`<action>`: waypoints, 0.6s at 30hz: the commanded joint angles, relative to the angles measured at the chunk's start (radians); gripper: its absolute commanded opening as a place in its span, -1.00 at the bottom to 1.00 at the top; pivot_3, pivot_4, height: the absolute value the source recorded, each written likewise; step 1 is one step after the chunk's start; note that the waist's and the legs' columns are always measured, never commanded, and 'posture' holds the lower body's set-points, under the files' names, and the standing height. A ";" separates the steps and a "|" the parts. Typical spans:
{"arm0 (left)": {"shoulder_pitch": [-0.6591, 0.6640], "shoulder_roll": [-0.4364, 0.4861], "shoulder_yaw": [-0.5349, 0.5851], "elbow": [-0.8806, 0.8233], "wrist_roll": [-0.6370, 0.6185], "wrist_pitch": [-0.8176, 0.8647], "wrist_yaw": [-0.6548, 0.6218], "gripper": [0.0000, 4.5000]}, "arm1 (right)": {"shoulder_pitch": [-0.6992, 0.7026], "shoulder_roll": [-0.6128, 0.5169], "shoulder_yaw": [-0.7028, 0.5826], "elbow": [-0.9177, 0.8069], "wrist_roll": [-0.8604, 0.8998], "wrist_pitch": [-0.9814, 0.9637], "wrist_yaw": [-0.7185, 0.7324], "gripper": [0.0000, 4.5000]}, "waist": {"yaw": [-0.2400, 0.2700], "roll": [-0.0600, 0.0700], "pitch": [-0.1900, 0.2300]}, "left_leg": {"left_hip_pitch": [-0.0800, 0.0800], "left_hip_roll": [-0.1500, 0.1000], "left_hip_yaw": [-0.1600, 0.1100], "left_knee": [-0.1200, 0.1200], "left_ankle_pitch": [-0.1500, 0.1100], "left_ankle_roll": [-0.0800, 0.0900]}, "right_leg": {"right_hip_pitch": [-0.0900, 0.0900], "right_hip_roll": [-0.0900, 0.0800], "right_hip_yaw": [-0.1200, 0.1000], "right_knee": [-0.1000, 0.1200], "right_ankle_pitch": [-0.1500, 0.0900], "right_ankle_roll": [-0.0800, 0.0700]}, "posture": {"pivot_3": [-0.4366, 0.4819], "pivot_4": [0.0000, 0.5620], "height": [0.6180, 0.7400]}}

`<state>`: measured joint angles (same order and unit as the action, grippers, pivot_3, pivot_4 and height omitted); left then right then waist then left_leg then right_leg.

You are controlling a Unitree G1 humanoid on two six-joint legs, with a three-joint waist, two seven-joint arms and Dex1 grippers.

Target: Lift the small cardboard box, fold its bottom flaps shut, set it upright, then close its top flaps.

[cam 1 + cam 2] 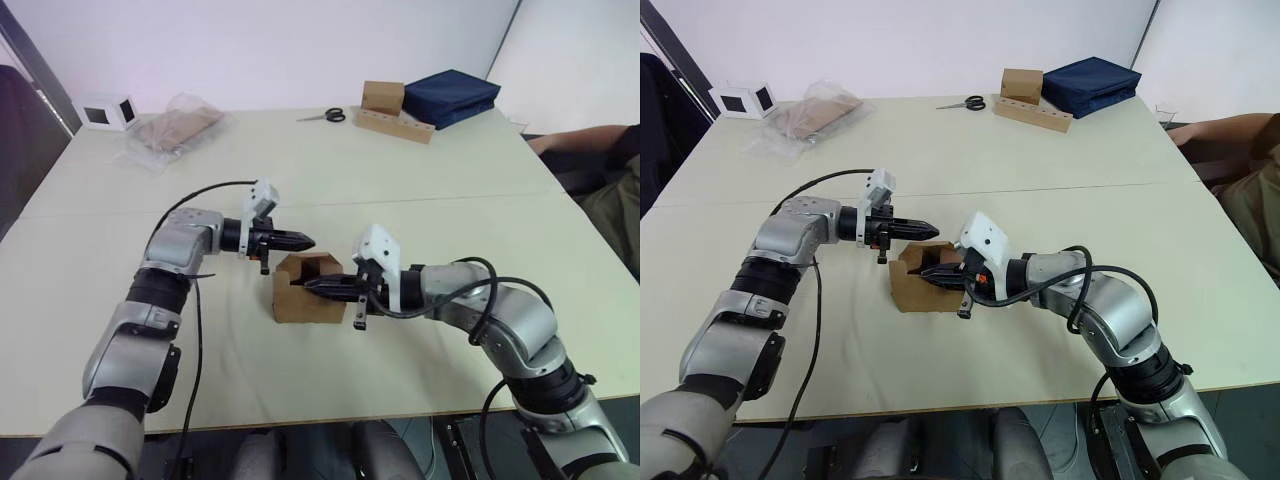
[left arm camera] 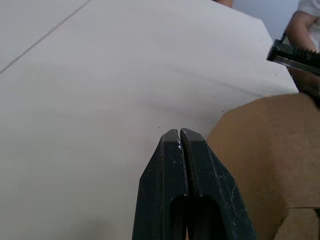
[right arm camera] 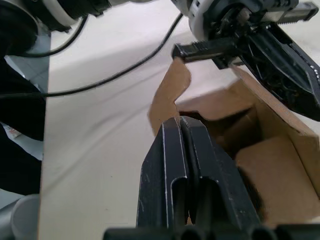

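Cream table (image 1: 420, 330), white wall (image 1: 300, 40) behind; blue bag (image 1: 452, 95) far edge.

We see a plain brown small cardboard box (image 1: 303, 292) on the cream table (image 1: 420, 180). Behind it lie black-handled scissors (image 1: 326, 116), a navy blue bag (image 1: 452, 96) and a clear plastic bag (image 1: 172, 128) of brown pieces.

The small cardboard box (image 1: 303, 291) stood on the table (image 1: 420, 190) in its front half, open side up. The left gripper (image 1: 303, 241) hung just above the box's back-left corner, fingers pressed together. The right gripper (image 1: 318, 288) reached into the opening from the right — its tips inside the box, black fingers closed.
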<state>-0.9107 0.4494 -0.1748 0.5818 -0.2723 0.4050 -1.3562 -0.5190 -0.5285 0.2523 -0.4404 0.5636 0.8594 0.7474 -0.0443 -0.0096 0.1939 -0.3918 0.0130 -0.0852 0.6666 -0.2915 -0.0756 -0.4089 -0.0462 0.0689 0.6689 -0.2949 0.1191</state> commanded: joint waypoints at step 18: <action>0.020 -0.006 0.005 -0.018 0.041 -0.051 -0.024 -0.99 | -0.023 0.037 0.068 0.136 -0.134 -0.099 0.046 -1.00 | 0.000 0.000 0.000 | 0.000 0.000 0.000 0.000 0.000 0.000 | 0.000 0.000 0.000 0.000 0.000 0.000 | -0.05 -0.47 1.00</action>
<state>-0.8932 0.4330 -0.1827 0.5866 -0.2285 0.3652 -1.3738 -0.5272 -0.4949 0.3127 -0.3064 0.4421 0.7686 0.7903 -0.0445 -0.0096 0.1939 -0.3918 0.0129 -0.0852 0.6667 -0.2915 -0.0756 -0.4089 -0.0462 0.0689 0.6689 -0.2949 0.1191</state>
